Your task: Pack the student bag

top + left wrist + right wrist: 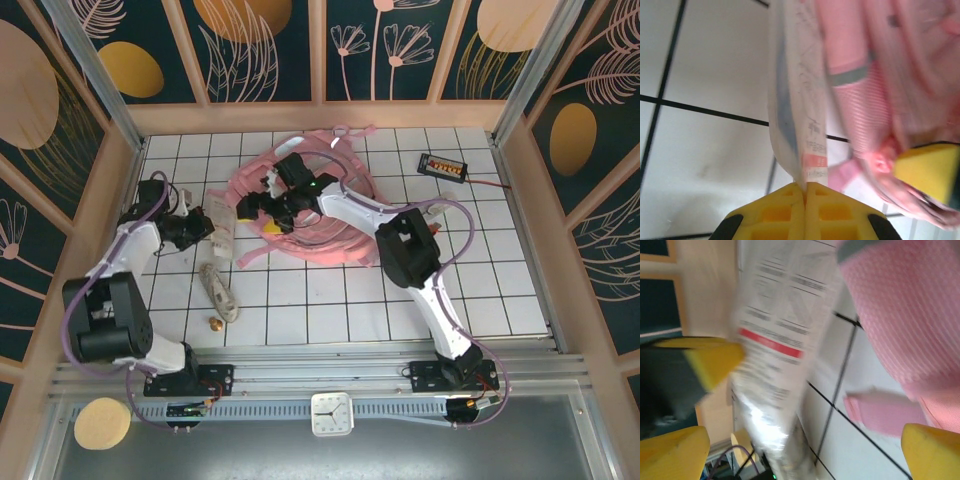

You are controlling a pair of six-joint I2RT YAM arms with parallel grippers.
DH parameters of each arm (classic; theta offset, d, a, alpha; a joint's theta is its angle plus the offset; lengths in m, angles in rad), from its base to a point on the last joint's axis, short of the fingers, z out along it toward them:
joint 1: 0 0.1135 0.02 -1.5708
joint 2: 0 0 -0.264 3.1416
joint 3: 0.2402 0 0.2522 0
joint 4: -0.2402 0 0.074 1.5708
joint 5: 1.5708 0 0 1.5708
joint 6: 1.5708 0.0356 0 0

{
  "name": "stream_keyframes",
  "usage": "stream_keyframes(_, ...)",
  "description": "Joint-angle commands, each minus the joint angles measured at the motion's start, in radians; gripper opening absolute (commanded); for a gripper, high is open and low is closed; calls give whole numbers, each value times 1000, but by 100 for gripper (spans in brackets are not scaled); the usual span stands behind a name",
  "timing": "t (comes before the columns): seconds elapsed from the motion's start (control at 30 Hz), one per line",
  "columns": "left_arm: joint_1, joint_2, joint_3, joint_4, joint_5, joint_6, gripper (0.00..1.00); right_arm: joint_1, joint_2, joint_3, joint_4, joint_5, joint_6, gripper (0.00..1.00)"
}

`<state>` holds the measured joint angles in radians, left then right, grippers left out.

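The bag [310,250] is laid at the middle of the table [500,280], toward its back edge, with straps spread in loops. Over the bag's left side the right gripper [805,445] is held, its fingers seen wide apart in its own wrist view. A clear packet [795,100], just left of the bag, is clamped at its end by the left gripper [805,192], as shown in the left wrist view. From above, a second packet [218,290] and a small gold object [213,323] are seen toward the front left corner, and a black device [443,165] near the back right corner.

Pale pink student bag [320,215], slumped flat mid-table, straps sprawled outward
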<state>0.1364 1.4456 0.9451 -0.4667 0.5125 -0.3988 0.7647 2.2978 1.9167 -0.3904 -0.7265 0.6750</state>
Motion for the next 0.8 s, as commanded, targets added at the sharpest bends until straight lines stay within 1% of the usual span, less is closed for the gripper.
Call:
stream_keyframes(0.0,0,-56,-80,-23,169,-31,0,-41,-150,-127,46,39,-2,99)
stream_keyframes(0.07,0,-90,-122,-2,207,-44,0,-51,-181,-181,60,36,-4,99)
stream_keyframes(0.17,-6,-115,-127,-29,235,-20,0,-45,-208,-210,98,-1,1,99)
stream_keyframes(0.23,-10,-123,-139,-2,268,-32,0,-37,-219,-243,191,-52,50,99)
stream_keyframes(0.3,-11,-125,-139,37,305,-55,0,-33,-208,-255,239,-85,107,99)
stream_keyframes(0.37,-11,-121,-126,61,339,-73,0,-25,-192,-250,237,-91,132,99)
stream_keyframes(0.47,-11,-123,-87,43,336,-56,0,-14,-163,-224,173,-83,143,99)
stream_keyframes(0.57,-11,-134,-105,105,382,-108,0,9,-115,-186,163,-117,166,99)
stream_keyframes(0.63,-11,-145,-122,142,392,-136,0,20,-85,-188,213,-151,229,98)
stream_keyframes(0.77,-11,-162,-157,189,419,-172,0,26,-47,-240,421,-204,418,97)
